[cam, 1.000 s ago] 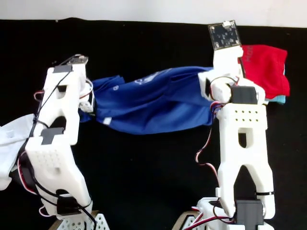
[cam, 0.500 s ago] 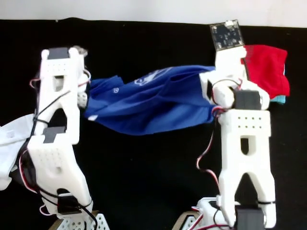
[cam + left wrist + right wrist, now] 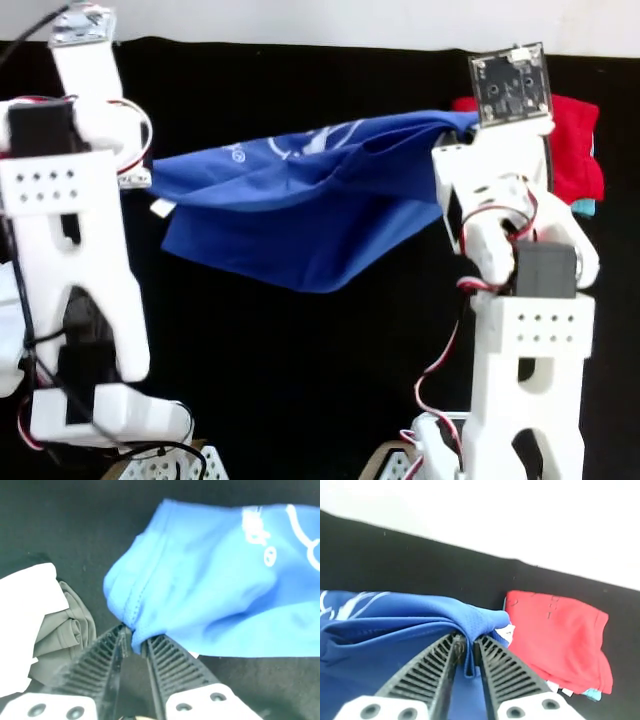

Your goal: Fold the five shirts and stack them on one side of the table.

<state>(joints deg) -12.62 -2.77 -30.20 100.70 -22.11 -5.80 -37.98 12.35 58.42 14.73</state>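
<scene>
A blue shirt (image 3: 300, 200) with white print hangs stretched in the air between the two arms, sagging in the middle above the black table. My left gripper (image 3: 135, 642) is shut on one bunched edge of the blue shirt (image 3: 215, 595). My right gripper (image 3: 468, 647) is shut on the opposite edge of the blue shirt (image 3: 395, 620). A folded red shirt (image 3: 575, 145) lies at the far right on top of a light blue one (image 3: 584, 207). The same folded red shirt (image 3: 555, 635) shows beyond my right gripper.
A heap of white and grey shirts (image 3: 35, 625) lies at the table's left side, under the left arm; its white cloth (image 3: 10, 320) also shows at the left edge. The black table (image 3: 300, 380) runs to a white wall at the back.
Both arms have risen, lifting the blue shirt off the table and pulling it wider between them. The left arm rose the most.
</scene>
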